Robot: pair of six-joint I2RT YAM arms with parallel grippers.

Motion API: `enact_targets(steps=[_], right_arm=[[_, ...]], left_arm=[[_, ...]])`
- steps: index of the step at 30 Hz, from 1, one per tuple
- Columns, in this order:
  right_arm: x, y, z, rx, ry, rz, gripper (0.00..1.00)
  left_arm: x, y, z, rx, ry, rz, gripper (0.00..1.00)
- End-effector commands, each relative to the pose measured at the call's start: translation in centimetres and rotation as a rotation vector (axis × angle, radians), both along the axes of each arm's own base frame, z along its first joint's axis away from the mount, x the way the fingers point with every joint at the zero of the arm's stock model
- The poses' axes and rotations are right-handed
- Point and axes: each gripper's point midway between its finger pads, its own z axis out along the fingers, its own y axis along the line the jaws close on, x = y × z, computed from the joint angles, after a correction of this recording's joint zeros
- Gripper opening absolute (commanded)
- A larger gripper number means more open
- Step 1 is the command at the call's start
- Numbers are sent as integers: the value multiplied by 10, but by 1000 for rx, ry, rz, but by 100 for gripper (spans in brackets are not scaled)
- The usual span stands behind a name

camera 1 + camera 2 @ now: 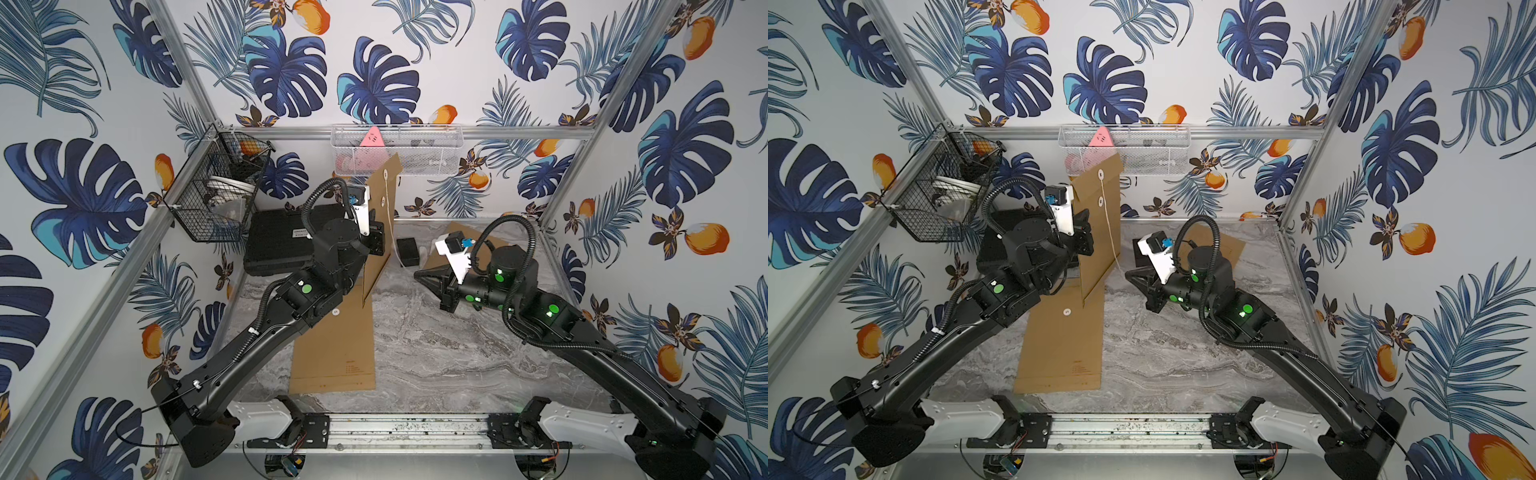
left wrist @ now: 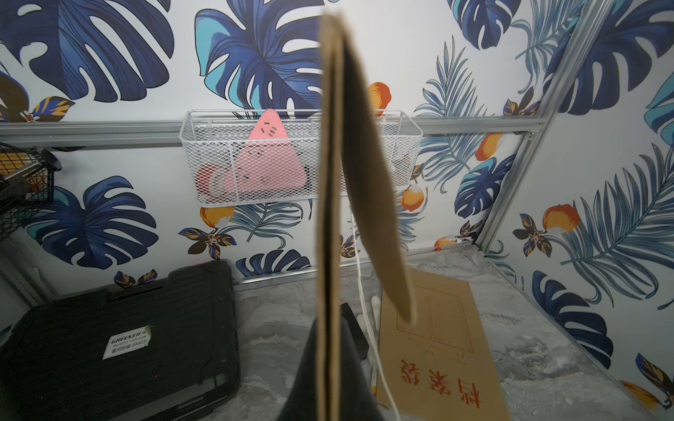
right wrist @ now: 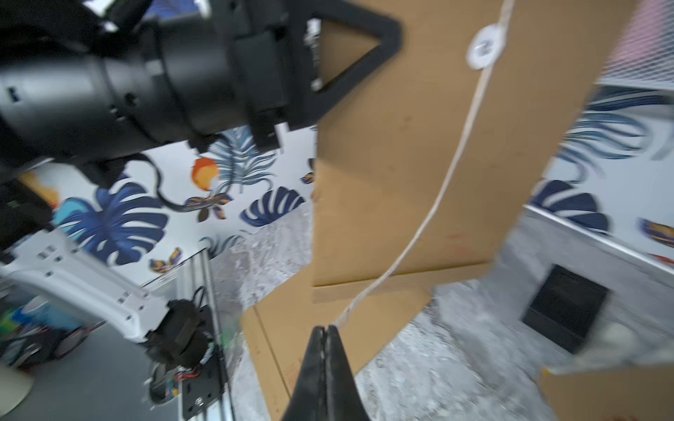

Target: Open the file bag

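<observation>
the file bag point(image 1: 332, 357) is held upright above the table. it's thin kraft card, light and easily creased. the string point(image 3: 449, 175) is limp, so i judge the flap edge the better hold. my left gripper point(image 2: 328, 339) is clamped on the raised bag and my right gripper point(image 3: 324, 330) pinches the string's end. the marble table point(image 1: 436, 353) looks slick. a black case point(image 1: 278, 245) sits at 10 and the walls are close.

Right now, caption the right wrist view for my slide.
Right gripper pinches the white string trailing from the raised file bag clamped by the left gripper.
</observation>
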Motion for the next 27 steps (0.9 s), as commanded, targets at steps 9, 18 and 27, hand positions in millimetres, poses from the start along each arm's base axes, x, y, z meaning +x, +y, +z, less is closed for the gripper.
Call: enact_targets(steps=[9,18,27], right_arm=[[34,-101,67,-51,-166,-536,0],[33,-117,140,2,-319,-599,0],[37,-111,183,-21,-400,-589,0]], left_arm=[[-32,-10,-65,236,180,-193,0],[-52,-43,-87,282,228,-431,0],[-61,-73,-101,295,273,-612,0]])
